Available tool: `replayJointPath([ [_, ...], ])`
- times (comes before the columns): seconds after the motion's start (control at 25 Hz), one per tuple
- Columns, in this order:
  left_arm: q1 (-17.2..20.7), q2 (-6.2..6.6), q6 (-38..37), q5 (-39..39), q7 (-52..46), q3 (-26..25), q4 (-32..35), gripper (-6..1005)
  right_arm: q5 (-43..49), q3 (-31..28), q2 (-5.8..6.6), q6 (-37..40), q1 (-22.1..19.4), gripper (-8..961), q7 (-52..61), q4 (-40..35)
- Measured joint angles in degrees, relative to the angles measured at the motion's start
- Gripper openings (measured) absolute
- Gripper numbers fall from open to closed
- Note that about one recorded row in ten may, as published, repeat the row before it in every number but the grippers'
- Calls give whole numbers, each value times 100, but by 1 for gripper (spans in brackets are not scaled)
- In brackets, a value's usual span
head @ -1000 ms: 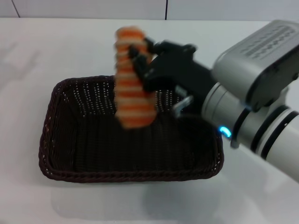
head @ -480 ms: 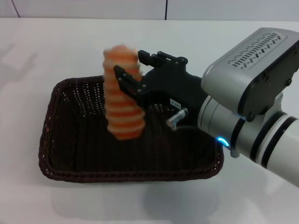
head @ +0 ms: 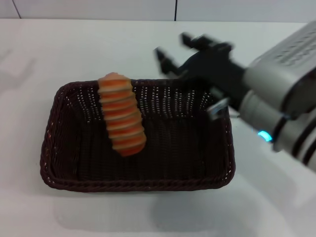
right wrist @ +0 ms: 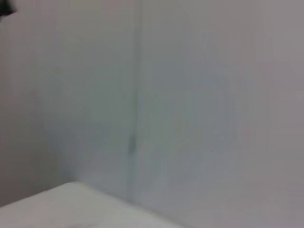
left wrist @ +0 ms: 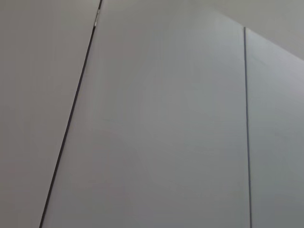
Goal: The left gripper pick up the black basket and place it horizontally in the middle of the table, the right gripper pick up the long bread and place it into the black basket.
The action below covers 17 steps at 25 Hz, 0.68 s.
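Surface: white tabletop (head: 74, 44) fills the head view, with pale wall panels along the upper edge.
Black basket: the black basket (head: 59, 163) stands flat in the lower centre of the frame, long side across the picture, braided rim facing up.
Long bread: the long bread (head: 121, 114) lies in the left half of the basket, one end leaning against the far wall near the rim, the other end lower, toward the basket floor.
Right tool: the right tool (head: 177, 47) sits in the upper centre-right of the frame, above and behind the basket's far rim; its fingers are spread apart and grip nothing.
Bread relative to right tool: the bread is down and to the left of the tool, well apart from it, with no contact between them.
Right arm: silver-grey body enters from the right edge, blue light showing at its lower side.
Left tool: does not appear in any view.
Left wrist view: plain wall panels with dark seams only.
Right wrist view: blurred wall and a strip of white surface.
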State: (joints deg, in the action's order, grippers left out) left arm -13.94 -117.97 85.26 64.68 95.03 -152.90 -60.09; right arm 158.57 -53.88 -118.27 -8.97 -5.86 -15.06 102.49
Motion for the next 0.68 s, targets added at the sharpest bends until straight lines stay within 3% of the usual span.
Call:
replayJointPath([
  [0.12, 10, -2, 4, 0, 35, 2, 162, 810, 281, -150, -13, 487, -270, 545, 0, 0],
  [0.2, 15, -2, 12, 0, 64, 1, 271, 810, 572, -461, -54, 1311, -641, 545, -2, -64],
  [0.24, 19, -2, 23, 0, 109, 1, 358, 810, 572, -461, -54, 1311, -641, 545, -2, -64],
  [0.32, 33, -7, 53, 4, 231, 2, 510, 810, 603, -688, -68, 2044, -814, 545, -3, -302],
  [0.4, 50, -21, 65, 5, 469, 3, 776, 810, 508, -986, -78, 3571, -986, 545, 11, -991],
  [0.44, 55, -26, 63, 6, 552, 3, 913, 810, 508, -986, -78, 3571, -986, 545, 11, -991],
  [0.6, 61, -37, 63, -51, 1089, -44, 1616, 810, -101, -1339, -87, 5871, -867, 545, 7, -2431],
  [0.68, 71, -48, 68, -136, 1587, -64, 2035, 810, -198, -1417, -88, 6154, -788, 545, 0, -2707],
])
